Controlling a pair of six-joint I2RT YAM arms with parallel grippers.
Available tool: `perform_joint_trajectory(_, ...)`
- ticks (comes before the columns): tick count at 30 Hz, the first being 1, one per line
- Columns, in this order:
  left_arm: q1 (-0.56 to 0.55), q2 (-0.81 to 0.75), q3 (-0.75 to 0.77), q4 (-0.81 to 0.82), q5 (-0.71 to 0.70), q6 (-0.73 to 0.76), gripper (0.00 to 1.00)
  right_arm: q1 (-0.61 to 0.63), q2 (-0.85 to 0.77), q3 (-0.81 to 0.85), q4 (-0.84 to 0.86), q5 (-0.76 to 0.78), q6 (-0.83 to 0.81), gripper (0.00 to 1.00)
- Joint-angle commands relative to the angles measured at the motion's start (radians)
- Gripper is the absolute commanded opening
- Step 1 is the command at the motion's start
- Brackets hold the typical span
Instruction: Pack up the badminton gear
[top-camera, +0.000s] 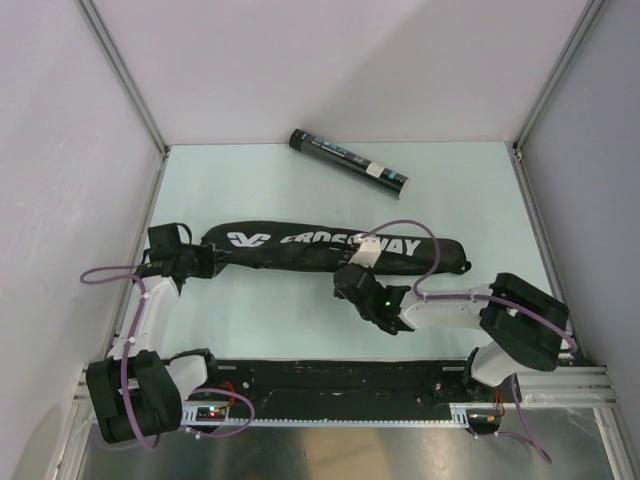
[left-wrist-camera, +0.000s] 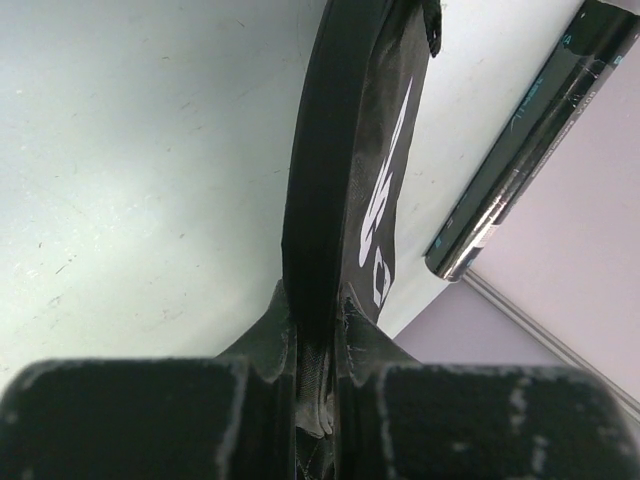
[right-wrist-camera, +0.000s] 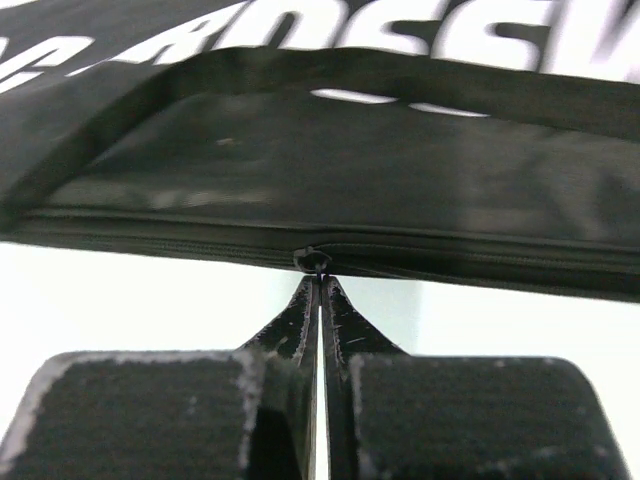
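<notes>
Bag (top-camera: 300, 250): long, black, lettered CROSSWAY, on the pale table (top-camera: 250, 190) with its left end held up, long axis running left to right in front of both arm bases.
Left gripper (top-camera: 205, 262): clamped on the bag's left end, black cloth nipped between the fingers, the bag stretching straight away from the jaws.
Right gripper (top-camera: 347, 274): jaws pressed together on the zip pull (right-wrist-camera: 313, 261), at the bag's near edge, roughly mid-length.
Zip line: along that near edge, parallel to the long axis; which side of the pull is already shut, not clear.
Tube (top-camera: 348, 162): dark, teal-printed, lying at a slant toward the far wall, well apart from the bag and from both grippers.
Rackets and shuttlecocks: none in view; whether inside the bag or tube, impossible to say.
Step in hand, by the look of it: working the zip, one end anchored, the pull ready to be drawn.
Relation that counts: pull directly ahead of the right jaws; travel likely sideways along the bag's length rather than toward or away from the bases; right arm nearer the pull, left arm the counter-hold at the end.
</notes>
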Motion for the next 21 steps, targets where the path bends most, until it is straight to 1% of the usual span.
perform_joint_trajectory(1,0.005,-0.036,0.057,-0.039,-0.048,-0.005,0.00,-0.077,-0.116,-0.061,-0.239,0.138,0.128,0.00)
perform_joint_trajectory(6,0.013,-0.030,0.079,-0.042,-0.036,0.012,0.00,-0.192,-0.198,-0.114,-0.383,0.156,0.196,0.00)
perform_joint_trajectory(13,0.061,-0.037,0.092,-0.044,-0.026,0.044,0.00,-0.377,-0.333,-0.168,-0.473,0.166,0.206,0.00)
perform_joint_trajectory(16,0.087,-0.028,0.122,-0.044,-0.025,0.084,0.00,-0.493,-0.384,-0.197,-0.477,0.160,0.201,0.00)
perform_joint_trajectory(21,0.162,0.006,0.167,-0.055,0.037,0.157,0.00,-0.711,-0.452,-0.260,-0.420,0.067,0.163,0.00)
